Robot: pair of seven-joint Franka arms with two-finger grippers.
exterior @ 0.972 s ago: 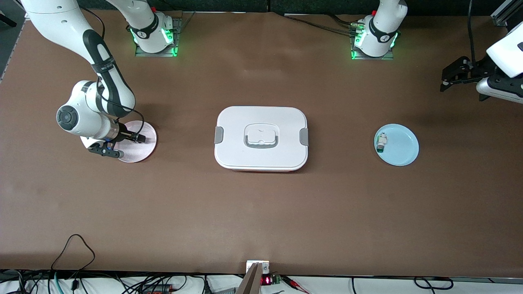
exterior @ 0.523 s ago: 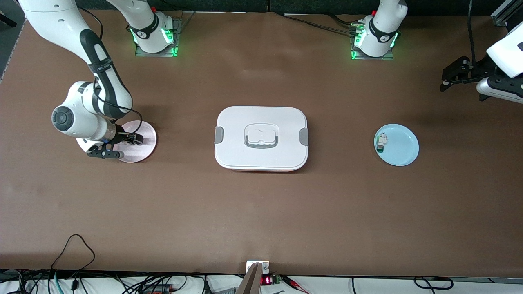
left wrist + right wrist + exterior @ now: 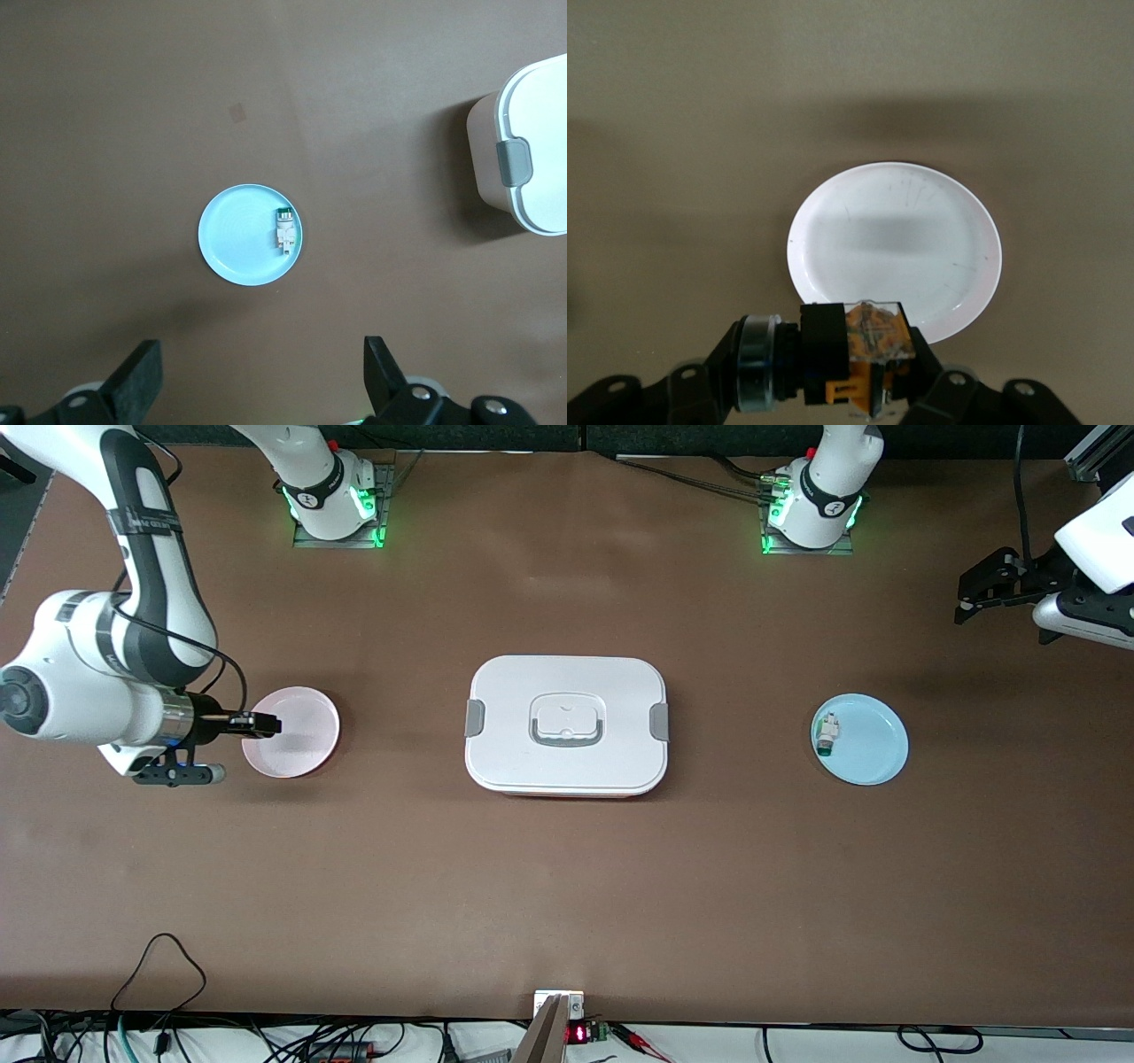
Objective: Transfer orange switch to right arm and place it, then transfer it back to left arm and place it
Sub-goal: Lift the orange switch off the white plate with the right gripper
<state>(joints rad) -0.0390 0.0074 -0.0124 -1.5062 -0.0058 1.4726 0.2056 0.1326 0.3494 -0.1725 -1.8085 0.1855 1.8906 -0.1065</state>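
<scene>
I see a brown matte table (image 3: 567, 886) carrying the white rounded-rectangular lidded box (image 3: 567, 724) at centre, a round pink plate (image 3: 297, 732) toward the right arm's end, and a round light-blue plate (image 3: 864, 740) toward the left arm's end.

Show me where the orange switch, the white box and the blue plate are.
orange switch (image 3: 873, 335), right wrist view, on its orange terminal end, held in the right hand.
box (image 3: 567, 682), front view, on the bare lid above the handle.
blue plate (image 3: 873, 740), front view, on its bare middle.
</scene>
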